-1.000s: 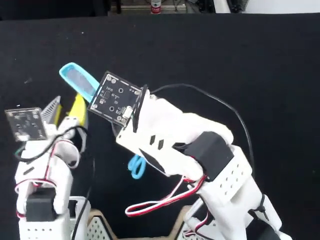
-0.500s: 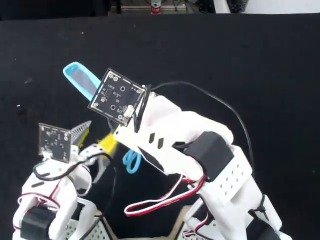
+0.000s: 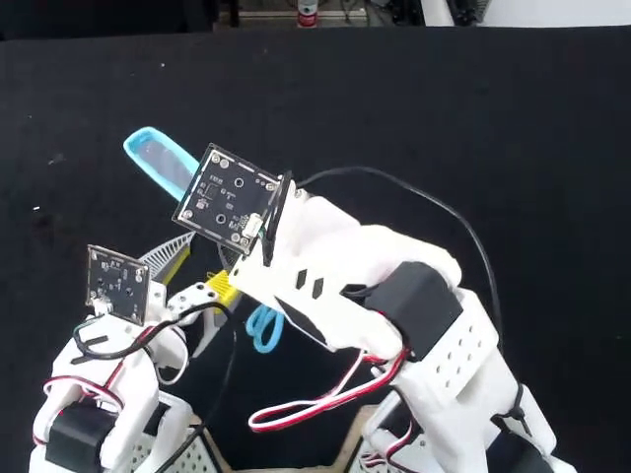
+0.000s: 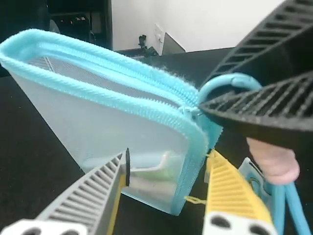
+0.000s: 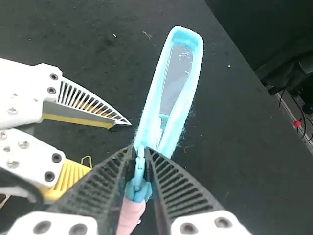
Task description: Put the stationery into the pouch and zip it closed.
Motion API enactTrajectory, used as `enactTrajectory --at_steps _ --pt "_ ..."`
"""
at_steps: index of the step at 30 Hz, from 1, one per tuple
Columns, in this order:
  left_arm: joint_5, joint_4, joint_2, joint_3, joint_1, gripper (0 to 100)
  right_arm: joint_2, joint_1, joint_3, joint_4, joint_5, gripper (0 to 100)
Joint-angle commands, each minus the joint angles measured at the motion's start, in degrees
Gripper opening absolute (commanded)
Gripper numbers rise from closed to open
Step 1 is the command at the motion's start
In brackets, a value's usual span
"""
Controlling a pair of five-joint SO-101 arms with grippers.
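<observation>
Right hand: I am seeing it clamping tight on the zipper end of the pouch, which is stretching away ahead of its tips. Left hand: gaping wide, tips hovering just beside that pouch over the worktop.

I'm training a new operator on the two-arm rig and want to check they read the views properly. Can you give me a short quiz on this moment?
1. True or false: the right pincer is shut on the zipper end of the pouch.
2. Choose one. The left pincer is:
A. open, close beside the pouch
B. shut on a pen
C. lying flat on the table, far from the pouch
3. Fill in the blank: seen from the right wrist view, the mouth of the pouch is ____ (open or zipped).

Key: 1 true; 2 A; 3 open.
</observation>
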Motion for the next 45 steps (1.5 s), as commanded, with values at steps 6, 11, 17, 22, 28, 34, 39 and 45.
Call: enactTrajectory --at_steps 6,11,17,22,28,34,39,45 --pt "-0.44 -0.70 -0.18 -0.84 -10.86 26 -2.24 -0.18 -0.75 -1.67 2.64 1.1" --pt "-0.53 -0.62 -0.18 -0.84 -11.74 26 -1.89 -0.18 -0.40 -4.75 3.43 1.1" --pt "-4.40 2.99 -0.26 -2.86 -11.65 26 -1.89 -0.18 -0.31 -5.45 3.43 1.1" --pt "-5.01 8.26 -0.26 -9.71 -11.74 26 -1.89 -0.18 -0.31 -5.54 3.43 1.1" --pt "-5.01 8.62 -0.18 -10.33 -11.82 26 -1.89 -0.18 -0.31 -5.36 3.43 1.1" --pt "-1.05 8.26 -0.26 -10.15 -6.29 26 -1.89 -0.18 -0.31 -5.45 3.52 1.1" --pt "1.49 0.35 -0.18 -2.77 -3.38 26 -1.89 -0.18 -0.31 -5.10 3.52 1.1" --pt "1.49 -7.82 0.00 2.07 -3.38 26 -1.89 -0.18 -0.31 -5.01 3.52 1.1"
